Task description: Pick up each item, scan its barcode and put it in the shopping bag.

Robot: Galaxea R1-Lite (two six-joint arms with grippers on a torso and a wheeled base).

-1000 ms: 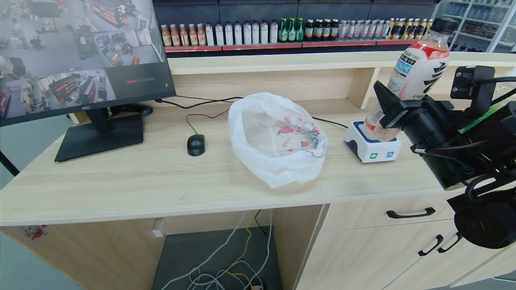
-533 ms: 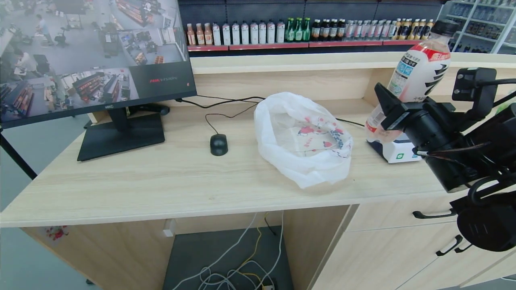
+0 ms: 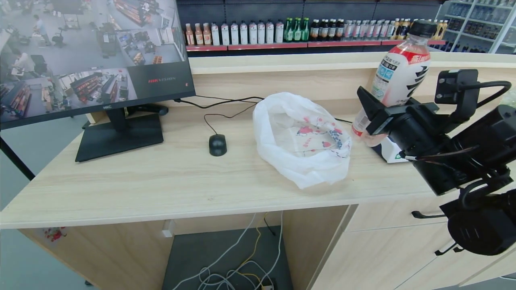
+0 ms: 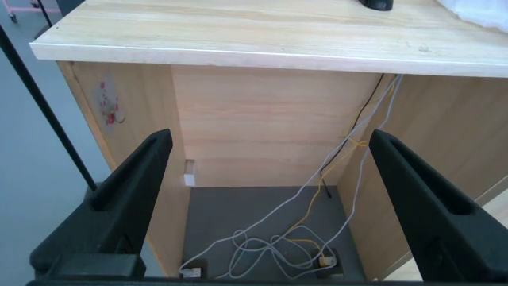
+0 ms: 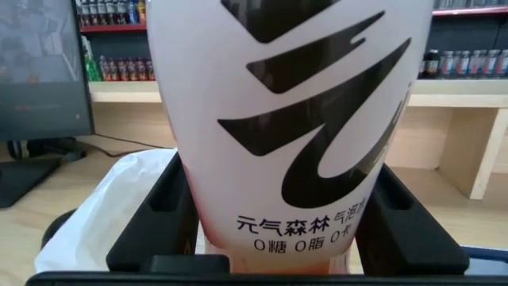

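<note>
the right gripper (image 3: pixel 397 109) is pinching a bottle (image 3: pixel 400 68) around its lower half, one black finger (image 3: pixel 373 110) on each side of the white label with its black stripes; in the right wrist view the same bottle (image 5: pixel 290 95) sits between the two pads (image 5: pixel 155 218) of that gripper (image 5: pixel 278 230). the bottle, dark cap up, is tilted, its pale pink base hanging over the counter (image 3: pixel 161 181) just beside the right rim of the shopping bag (image 3: pixel 300 141) and in front of the white scanner (image 3: pixel 389 152); whether the base touches the scanner i cannot tell. the bag lies slumped and open on the counter, a red and blue print on it. the left gripper (image 4: pixel 270 137) hangs low in front of the counter, its claw spread wide with nothing between the fingers (image 4: pixel 127 199), facing loose cables (image 4: pixel 294 230) on the floor underneath. a mouse (image 3: pixel 217 145) and a monitor (image 3: pixel 88 56) stand left of the bag
</note>
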